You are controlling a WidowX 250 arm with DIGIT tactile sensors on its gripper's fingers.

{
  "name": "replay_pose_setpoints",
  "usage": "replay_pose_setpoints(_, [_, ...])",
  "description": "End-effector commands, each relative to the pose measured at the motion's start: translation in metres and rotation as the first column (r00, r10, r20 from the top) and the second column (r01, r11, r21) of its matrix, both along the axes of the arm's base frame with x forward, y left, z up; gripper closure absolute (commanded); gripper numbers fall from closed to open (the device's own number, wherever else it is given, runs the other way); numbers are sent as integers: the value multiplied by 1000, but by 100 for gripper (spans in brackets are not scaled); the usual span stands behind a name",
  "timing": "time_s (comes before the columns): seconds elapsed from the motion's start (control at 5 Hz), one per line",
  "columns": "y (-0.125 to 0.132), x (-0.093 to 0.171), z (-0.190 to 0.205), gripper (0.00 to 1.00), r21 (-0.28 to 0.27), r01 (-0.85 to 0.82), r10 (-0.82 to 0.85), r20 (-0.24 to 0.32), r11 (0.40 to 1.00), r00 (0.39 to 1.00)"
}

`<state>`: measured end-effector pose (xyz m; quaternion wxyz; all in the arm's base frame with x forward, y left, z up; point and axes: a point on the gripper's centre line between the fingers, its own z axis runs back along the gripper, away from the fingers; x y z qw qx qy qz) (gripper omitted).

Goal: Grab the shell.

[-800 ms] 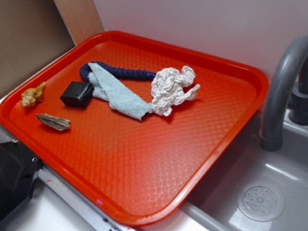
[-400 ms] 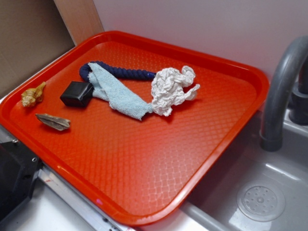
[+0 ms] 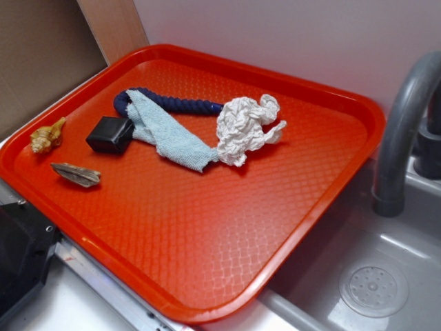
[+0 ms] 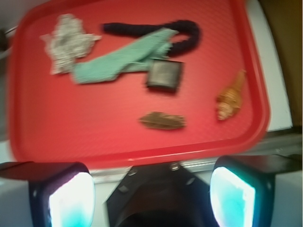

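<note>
No displacement is noted between the earlier exterior frames and the present one; every item on the red tray (image 3: 331, 200) is unchanged. The shell (image 3: 47, 136) is seen lying free near the tray's left rim, just beside the black block (image 3: 110, 134) and above the grey-brown sliver (image 3: 77, 174). In the wrist view the gripper (image 4: 151, 196) is held well back from the tray, fingers apart, nothing between them. Risk judged: the sliver or block could be taken instead if the descent is misaligned, given their closeness.
</note>
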<state>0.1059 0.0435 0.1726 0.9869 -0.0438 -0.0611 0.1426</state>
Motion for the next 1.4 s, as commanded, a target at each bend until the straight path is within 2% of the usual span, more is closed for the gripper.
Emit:
replay_pose_setpoints(0.0, [71,6,-66,0,57,-167,168,-8,984,986])
replay_pose_setpoints(0.2, [80,25,-96,0,67,-154,153,12,986,988])
replay_pose_setpoints(0.4, [85,36,-118,0,112,-163,162,21,980,987])
replay_pose_setpoints(0.6, [83,43,-141,0,81,-140,139,19,987,990])
replay_pose_setpoints(0.8, [81,51,-156,0,64,-114,114,-9,991,993])
replay_pose_setpoints(1.0, [85,56,-164,11,51,-88,89,-25,995,996])
replay_pose_setpoints(1.2, [88,60,-158,100,80,-97,100,-34,992,994])
